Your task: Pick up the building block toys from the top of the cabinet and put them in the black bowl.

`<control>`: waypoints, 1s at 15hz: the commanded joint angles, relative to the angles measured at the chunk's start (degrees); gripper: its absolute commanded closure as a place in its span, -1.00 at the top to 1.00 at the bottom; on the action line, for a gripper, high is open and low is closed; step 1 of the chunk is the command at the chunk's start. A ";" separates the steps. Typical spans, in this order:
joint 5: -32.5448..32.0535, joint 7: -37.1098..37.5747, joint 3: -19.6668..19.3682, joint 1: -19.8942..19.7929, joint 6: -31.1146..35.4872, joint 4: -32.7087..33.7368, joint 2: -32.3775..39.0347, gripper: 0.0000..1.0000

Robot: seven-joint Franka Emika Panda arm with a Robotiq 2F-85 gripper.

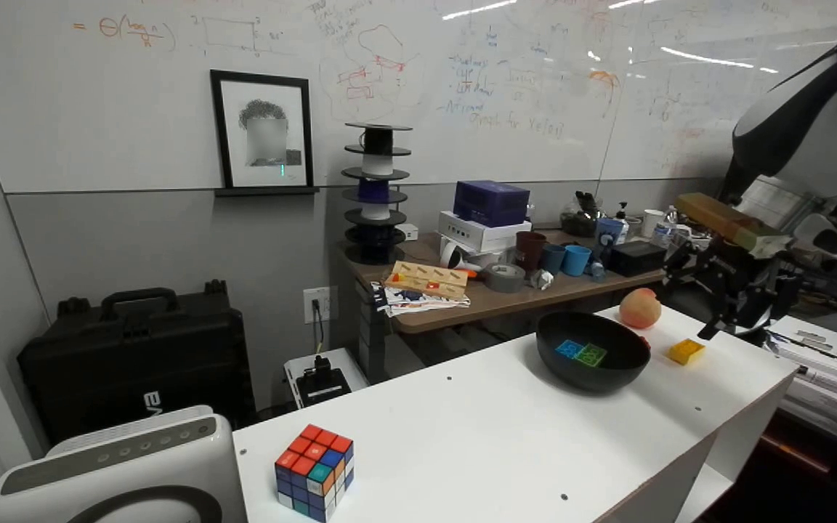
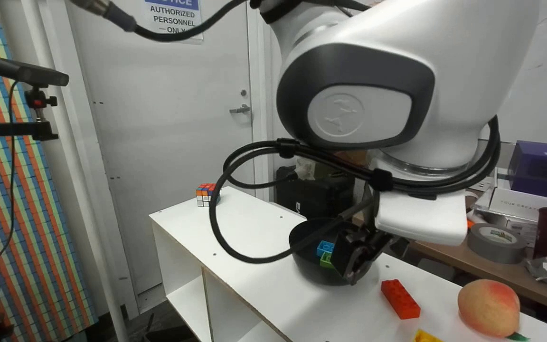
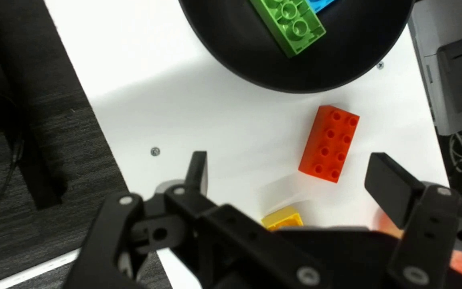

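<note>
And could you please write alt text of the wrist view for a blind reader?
An open black gripper hovers over a flat white cabinet top, partly hiding a yellow plastic block. A red rectangular plastic block lies beside a round black bowl, cropped at the top, holding a green plastic block and a blue plastic block.

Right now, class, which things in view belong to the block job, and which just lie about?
For the job: black bowl; blue brick and green brick inside it; red brick and yellow brick on white cabinet.

Lying about: Rubik's-type cube; peach; duct tape roll; purple box.
</note>
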 commanded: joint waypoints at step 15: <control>-10.46 10.40 -1.49 1.06 -3.91 18.60 14.88 1.00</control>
